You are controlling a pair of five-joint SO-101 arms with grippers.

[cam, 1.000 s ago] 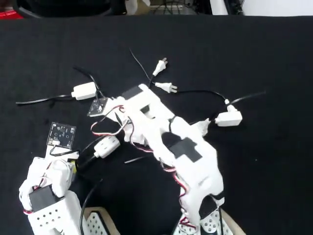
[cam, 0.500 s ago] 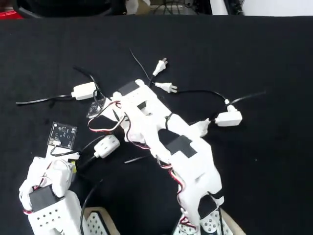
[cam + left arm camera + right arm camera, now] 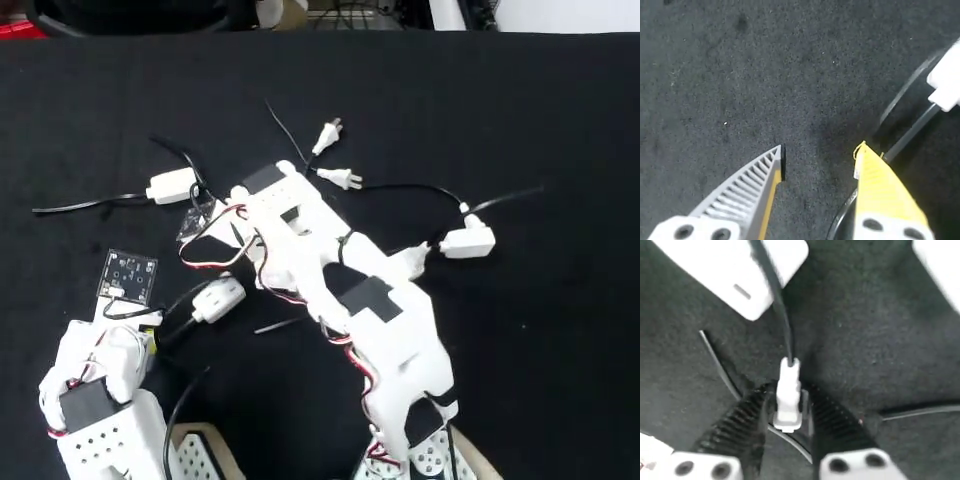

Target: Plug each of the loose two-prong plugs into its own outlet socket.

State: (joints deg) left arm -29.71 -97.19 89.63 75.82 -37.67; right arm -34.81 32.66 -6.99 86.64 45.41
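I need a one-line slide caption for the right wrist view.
Right gripper clamps a white plug, whose black cord crosses a white block on the black table.

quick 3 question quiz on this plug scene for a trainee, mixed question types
1. True or false: the left gripper is open over the black cloth, with nothing between its fingers.
2. What does the right gripper grip? A: a white plug body on a black cord. B: a white outlet socket. C: nothing.
3. Fill in: in the high view, ___ loose white two-prong plugs lie with bare prongs showing past the right arm.

Key: 1 true; 2 A; 3 two.
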